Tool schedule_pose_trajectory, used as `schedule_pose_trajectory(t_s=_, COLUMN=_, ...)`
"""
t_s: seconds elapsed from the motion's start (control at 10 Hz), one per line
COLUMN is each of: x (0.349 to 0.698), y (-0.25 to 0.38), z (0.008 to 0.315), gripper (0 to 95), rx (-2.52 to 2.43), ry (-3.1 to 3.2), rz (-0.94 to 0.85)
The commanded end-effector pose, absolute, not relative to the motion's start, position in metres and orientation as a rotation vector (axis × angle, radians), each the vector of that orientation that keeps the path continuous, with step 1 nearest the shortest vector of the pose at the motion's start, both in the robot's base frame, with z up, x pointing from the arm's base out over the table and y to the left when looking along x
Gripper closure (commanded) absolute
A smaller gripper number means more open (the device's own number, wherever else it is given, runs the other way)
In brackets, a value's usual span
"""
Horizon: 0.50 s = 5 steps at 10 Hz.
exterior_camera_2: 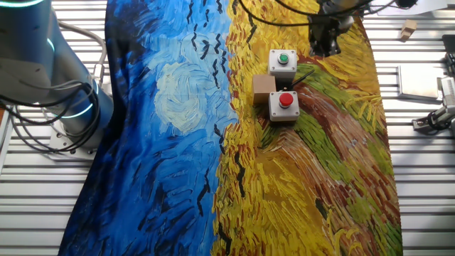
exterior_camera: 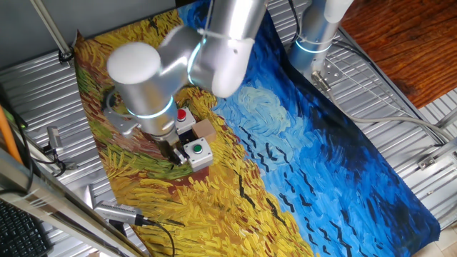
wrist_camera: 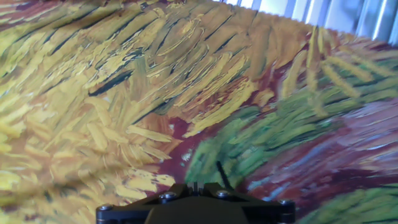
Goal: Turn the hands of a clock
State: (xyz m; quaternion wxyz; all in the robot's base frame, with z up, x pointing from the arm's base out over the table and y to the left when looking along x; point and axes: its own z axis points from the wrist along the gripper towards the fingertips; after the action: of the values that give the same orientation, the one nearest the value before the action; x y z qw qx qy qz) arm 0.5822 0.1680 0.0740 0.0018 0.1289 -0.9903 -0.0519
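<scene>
No clock and no black C-clamp show in any view. My gripper (exterior_camera: 175,154) hangs low over the painted cloth (exterior_camera: 285,178), just left of a grey box with a green button (exterior_camera: 196,151). In the other fixed view the gripper (exterior_camera_2: 324,44) is to the right of that box (exterior_camera_2: 282,61). In the hand view the two black fingertips (wrist_camera: 194,186) stand together with only a thin slit between them and hold nothing. Below them is yellow, green and brown cloth (wrist_camera: 186,93) and the end of a thin black rod.
A grey box with a red button (exterior_camera: 183,117) (exterior_camera_2: 285,104) and a small wooden block (exterior_camera: 206,130) (exterior_camera_2: 264,88) sit beside the green-button box. A second arm's base (exterior_camera_2: 64,107) stands at the cloth's edge. Metal tools (exterior_camera: 121,212) lie on the slatted table.
</scene>
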Motion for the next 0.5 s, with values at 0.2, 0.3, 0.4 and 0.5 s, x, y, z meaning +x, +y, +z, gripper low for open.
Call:
schedule_pose_trajectory(t_s=0.2, x=0.5809, y=0.1700, z=0.0699, gripper=95.0, rx=0.425, ry=-3.114, rz=-0.181)
schedule_pose_trajectory(t_s=0.3, x=0.5809, y=0.1700, z=0.0699, gripper=95.0, rx=0.450, ry=-3.109, rz=-0.188)
schedule_pose_trajectory(t_s=0.4, x=0.5809, y=0.1700, z=0.0699, gripper=95.0, rx=0.462, ry=-3.103, rz=-0.188)
schedule_pose_trajectory(t_s=0.5, x=0.5809, y=0.1700, z=0.0699, gripper=95.0, rx=0.526, ry=-3.091, rz=-0.202)
